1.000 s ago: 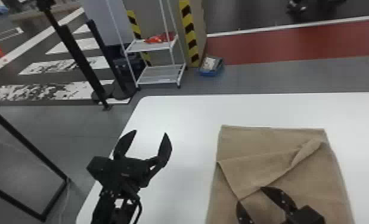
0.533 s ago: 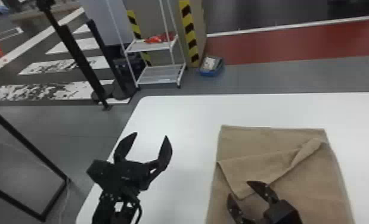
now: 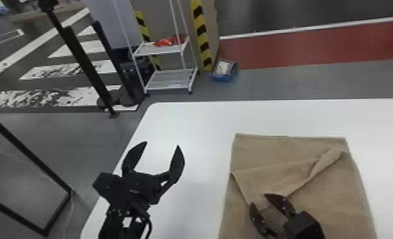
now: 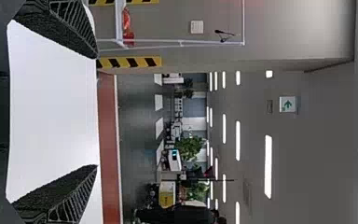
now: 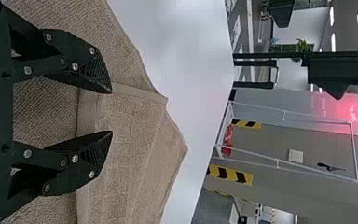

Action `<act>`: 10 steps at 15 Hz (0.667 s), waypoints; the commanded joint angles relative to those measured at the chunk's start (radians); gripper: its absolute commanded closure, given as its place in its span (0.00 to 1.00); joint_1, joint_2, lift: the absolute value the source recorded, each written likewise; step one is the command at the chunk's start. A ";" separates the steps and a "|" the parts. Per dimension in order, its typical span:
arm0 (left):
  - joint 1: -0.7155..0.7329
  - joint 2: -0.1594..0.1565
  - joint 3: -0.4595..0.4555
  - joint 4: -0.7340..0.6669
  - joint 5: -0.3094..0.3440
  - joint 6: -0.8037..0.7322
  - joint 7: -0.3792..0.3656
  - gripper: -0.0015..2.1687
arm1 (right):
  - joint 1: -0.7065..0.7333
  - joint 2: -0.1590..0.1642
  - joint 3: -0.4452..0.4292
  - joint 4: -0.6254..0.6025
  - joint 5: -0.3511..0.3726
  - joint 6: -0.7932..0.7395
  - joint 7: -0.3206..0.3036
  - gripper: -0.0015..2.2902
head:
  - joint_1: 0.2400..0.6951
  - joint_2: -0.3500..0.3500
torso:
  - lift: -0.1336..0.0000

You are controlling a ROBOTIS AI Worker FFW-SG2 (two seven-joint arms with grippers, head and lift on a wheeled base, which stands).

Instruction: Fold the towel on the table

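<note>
Has the tan towel (image 3: 259, 149) spread on the white table (image 3: 198, 127), right of centre in the head view and running out past the bottom edge. Shows a flap (image 3: 268, 176) turned over at a slant across the upper layer, with a raised, rumpled ridge (image 3: 325, 162) leading toward the far right corner. Has the right gripper (image 3: 258, 198) over the towel, by the near point of the flap, with fingers parted and nothing visibly pinched. Cannot tell touching from hovering there. In the right wrist view, shows the cloth's layered edges between and beyond those fingers.

Holds the left gripper (image 3: 162, 144) well apart from the towel, on its left, with fingers spread wide and nothing gripped.

Beyond the table, shows a white rack (image 3: 144, 49) with a red item (image 3: 165, 41) on the upper shelf, beside a yellow-and-black striped post (image 3: 202, 38). Has a blue bin (image 3: 216, 77) on the floor near that post. To the left, shows black poles (image 3: 84, 66) standing over white floor markings (image 3: 68, 71).
</note>
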 commanded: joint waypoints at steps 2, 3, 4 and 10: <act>0.006 0.000 -0.006 0.000 -0.002 -0.006 0.000 0.01 | -0.002 0.000 0.000 0.001 -0.003 0.004 0.000 0.32 | 1.00 1.00 | 0.15; 0.006 0.000 -0.008 -0.002 -0.002 -0.006 0.000 0.01 | -0.003 0.000 0.000 0.001 -0.005 0.007 0.000 0.36 | 1.00 1.00 | 0.15; 0.006 0.001 -0.009 -0.005 -0.002 -0.006 0.000 0.01 | -0.003 0.000 0.000 0.000 -0.008 0.004 0.000 0.36 | 1.00 1.00 | 0.15; 0.015 0.003 -0.014 -0.006 0.000 -0.025 0.000 0.01 | 0.013 0.000 0.024 -0.023 0.009 0.001 0.000 0.15 | 1.00 1.00 | 0.15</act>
